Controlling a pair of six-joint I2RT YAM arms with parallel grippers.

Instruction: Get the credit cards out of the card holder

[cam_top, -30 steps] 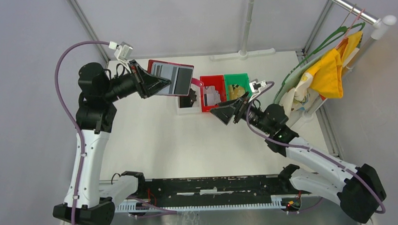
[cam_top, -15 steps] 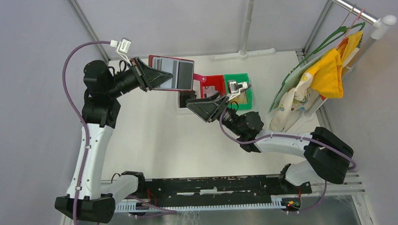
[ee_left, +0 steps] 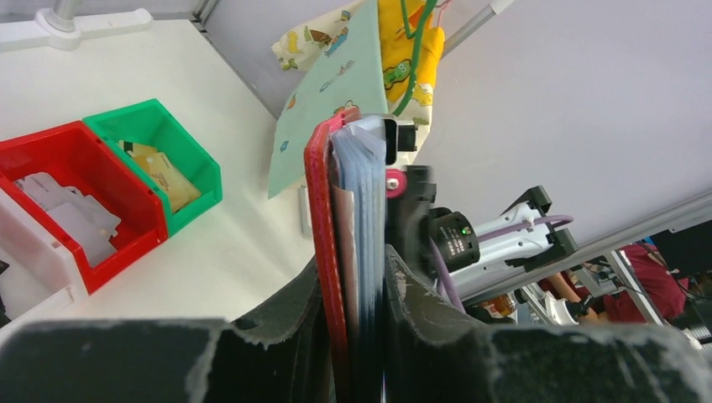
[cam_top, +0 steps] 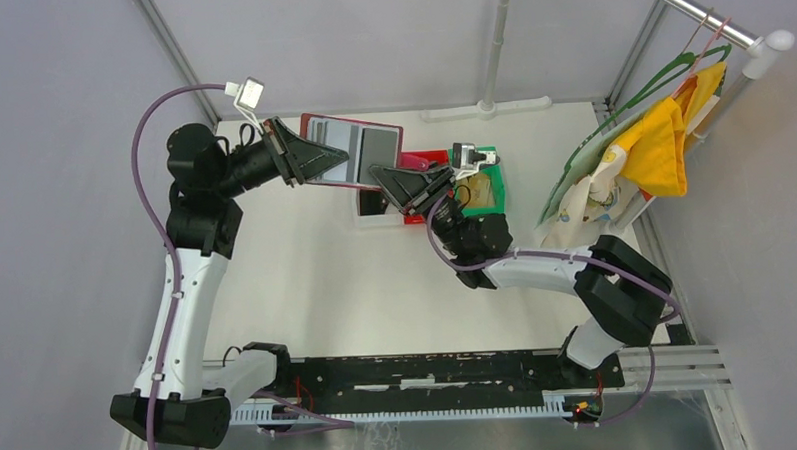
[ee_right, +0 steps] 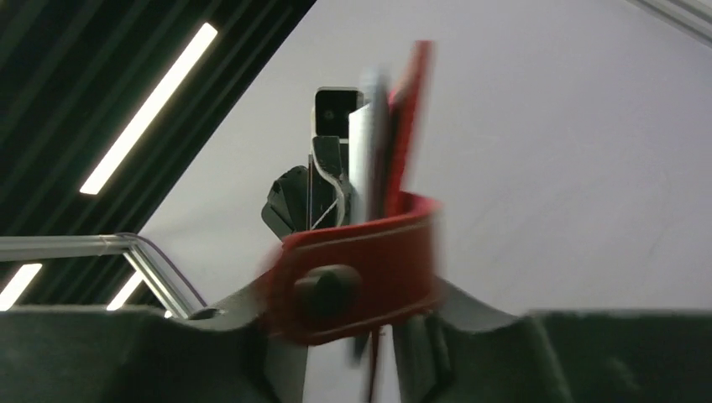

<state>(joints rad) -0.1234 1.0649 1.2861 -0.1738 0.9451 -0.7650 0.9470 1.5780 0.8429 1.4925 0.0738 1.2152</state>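
- The white worktop (cam_top: 306,278) is the biggest thing, with grey walls around it.
- The left arm (cam_top: 182,293) reaches up and over to the far side. The right arm (cam_top: 546,265) bends across towards it.
- A yellow cloth (cam_top: 662,141) hangs on a rail at the far right.
- A green bin (ee_left: 180,164) and a red bin (ee_left: 126,206) sit side by side on the worktop, touching. Both have small things in them.
- The card holder (cam_top: 357,146) is red. It is up in the air, above the far side of the worktop, near the bins.
- The left tool (ee_left: 357,327) pinches the card holder from both sides.
- The right tool (cam_top: 383,176) is at the other end of the card holder. I cannot tell if it is squeezing yet, as its own view is blurry.
- The credit cards (ee_left: 363,210) are in the card holder, seen from the edge as thin grey sheets.
- The red strap (ee_right: 361,260) with its round snap (ee_right: 323,290) lies across between the right tool's fingers.
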